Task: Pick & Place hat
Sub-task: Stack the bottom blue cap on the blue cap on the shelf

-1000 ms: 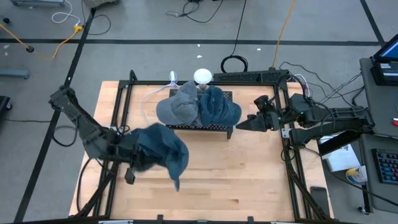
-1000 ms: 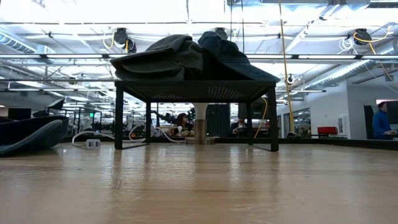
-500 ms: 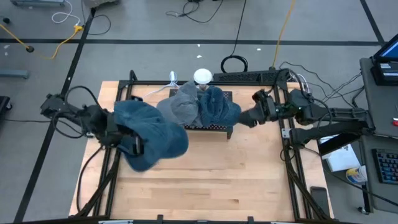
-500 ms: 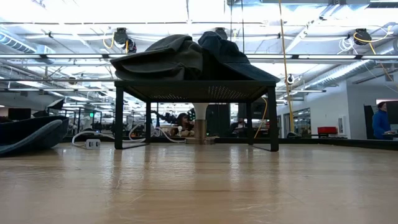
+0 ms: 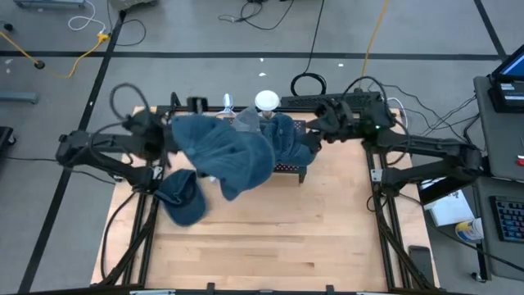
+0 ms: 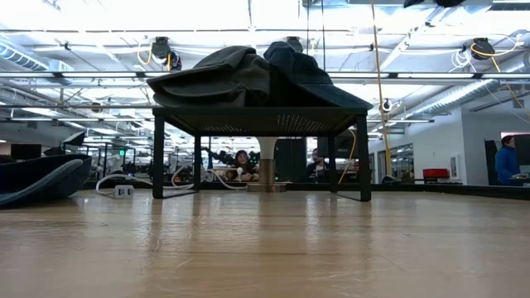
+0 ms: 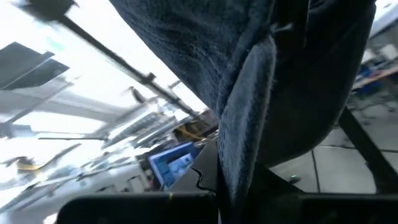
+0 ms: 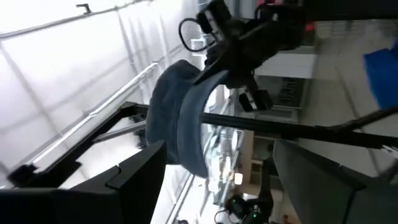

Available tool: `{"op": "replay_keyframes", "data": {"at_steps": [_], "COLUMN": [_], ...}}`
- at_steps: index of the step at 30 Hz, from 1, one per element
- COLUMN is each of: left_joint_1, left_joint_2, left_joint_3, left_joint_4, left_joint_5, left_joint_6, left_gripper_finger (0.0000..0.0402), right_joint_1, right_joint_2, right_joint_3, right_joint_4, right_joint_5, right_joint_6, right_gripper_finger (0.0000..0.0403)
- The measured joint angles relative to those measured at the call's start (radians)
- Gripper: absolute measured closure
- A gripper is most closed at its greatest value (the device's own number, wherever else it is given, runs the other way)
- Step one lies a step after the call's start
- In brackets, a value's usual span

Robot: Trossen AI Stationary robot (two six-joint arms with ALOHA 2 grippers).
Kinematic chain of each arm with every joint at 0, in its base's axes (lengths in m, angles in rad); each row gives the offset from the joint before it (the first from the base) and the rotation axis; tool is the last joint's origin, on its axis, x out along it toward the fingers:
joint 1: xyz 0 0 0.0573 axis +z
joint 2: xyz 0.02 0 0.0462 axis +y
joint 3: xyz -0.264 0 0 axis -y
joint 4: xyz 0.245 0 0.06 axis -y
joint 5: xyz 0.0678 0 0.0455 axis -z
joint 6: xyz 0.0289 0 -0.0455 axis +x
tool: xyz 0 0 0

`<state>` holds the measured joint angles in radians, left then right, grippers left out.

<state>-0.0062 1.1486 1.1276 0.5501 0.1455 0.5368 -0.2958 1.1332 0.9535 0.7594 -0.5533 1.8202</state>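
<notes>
My left gripper (image 5: pixel 173 135) is shut on a blue hat (image 5: pixel 229 156), which hangs in the air over the left part of a black mesh rack (image 5: pixel 282 170). The right wrist view shows this hat (image 8: pixel 177 121) too. A grey hat (image 6: pixel 219 76) and a dark blue hat (image 6: pixel 300 70) lie on the rack's top. Another blue hat (image 5: pixel 180 199) lies on the table near its left edge. My right gripper (image 8: pixel 217 186) stands open at the rack's far right corner (image 5: pixel 315 131), with nothing between its fingers. My left gripper pinches an edge fold of the blue hat (image 7: pixel 239 168) between its two fingers, coming from the table's left and slanting upward. The hat is lifted clear of the table, and its cloth spreads out slack beyond the fingers. The fingers hide how many layers they have.
The rack (image 6: pixel 261 120) stands on four legs at the table's far middle. A white round post (image 5: pixel 267 101) and cables lie behind it. The black frame rails (image 5: pixel 385 221) run along the table's left and right sides. Bare wood (image 5: pixel 278 238) fills the near half.
My left gripper has swung from the table's near left toward the far edge and the rack, rising and rolling as it went. The blue hat has gone with it, up from low over the table to over the rack's left. My right gripper has moved toward the far edge.
</notes>
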Motion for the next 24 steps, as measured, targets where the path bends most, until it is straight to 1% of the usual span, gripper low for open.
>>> {"op": "replay_keyframes", "data": {"at_steps": [5,8,13,19,24], "left_joint_1": [0.116,0.174,0.222,0.241,0.249], "left_joint_2": [0.11,0.185,0.315,0.438,0.492], "left_joint_3": [0.182,0.278,0.404,0.49,0.501], "left_joint_4": [-0.085,-0.113,-0.111,-0.104,-0.068], "left_joint_5": [0.187,0.307,0.43,0.48,0.487], "left_joint_6": [-0.044,-0.105,-0.175,-0.234,-0.277], "left_gripper_finger": [0.0394,0.0394,0.0394,0.0394,0.0394], "right_joint_1": [0.007,0.026,0.035,0.06,0.086], "right_joint_2": [0.077,0.099,0.105,0.091,0.082], "right_joint_3": [0.0,0.0,0.0,0.001,0.001], "right_joint_4": [0.183,0.251,0.311,0.374,0.391], "right_joint_5": [0.004,0.034,0.056,0.058,0.058], "right_joint_6": [0.071,0.081,0.055,0.025,0.018], "right_gripper_finger": [0.0116,0.0117,0.0117,0.0117,0.0118]}}
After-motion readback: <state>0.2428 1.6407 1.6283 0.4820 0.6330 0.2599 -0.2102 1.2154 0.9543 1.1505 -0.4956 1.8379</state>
